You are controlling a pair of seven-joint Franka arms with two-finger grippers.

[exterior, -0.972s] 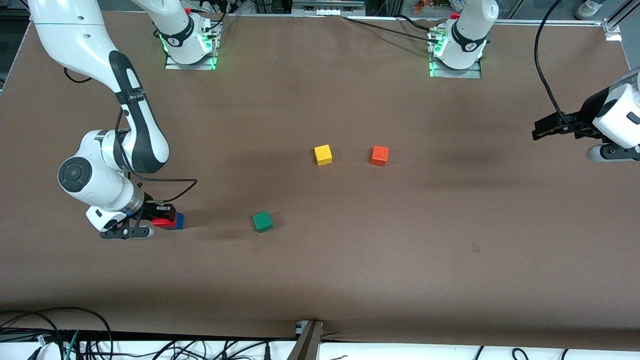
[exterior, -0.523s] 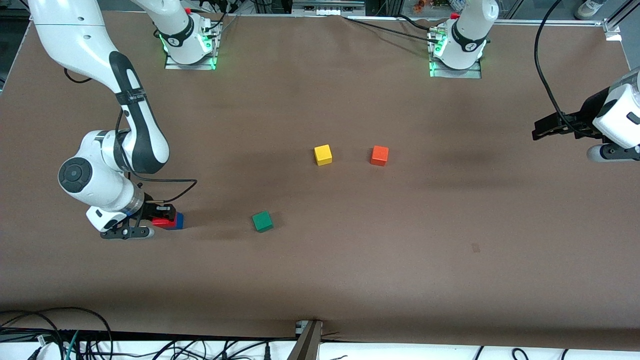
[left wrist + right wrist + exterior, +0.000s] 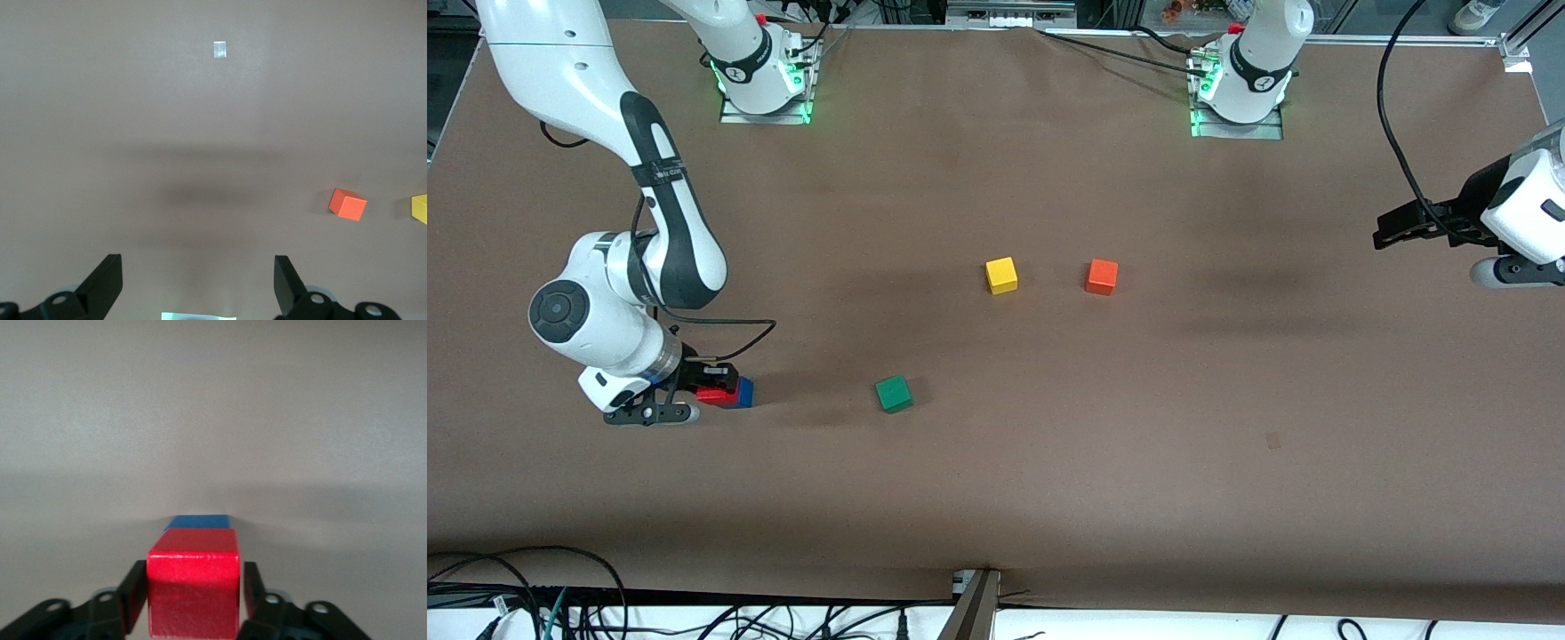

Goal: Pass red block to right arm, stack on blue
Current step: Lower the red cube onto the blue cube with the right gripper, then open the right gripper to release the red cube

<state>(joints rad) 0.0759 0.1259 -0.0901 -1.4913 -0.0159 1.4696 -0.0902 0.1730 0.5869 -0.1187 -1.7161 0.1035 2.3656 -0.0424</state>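
At lower left, the right hand [image 3: 710,388] has the red block [image 3: 713,396] between its fingers, sitting on the blue block [image 3: 743,392]. The left hand [image 3: 1400,224] waits wide open at right. If a finger drags on release, the red block could slide off

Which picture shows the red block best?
The right wrist view: the red block is large at the bottom centre, sitting on the blue block between the right pincer's fingers. In the front view the red block is tiny and half hidden by the pincer. The left wrist view doesn't show it.
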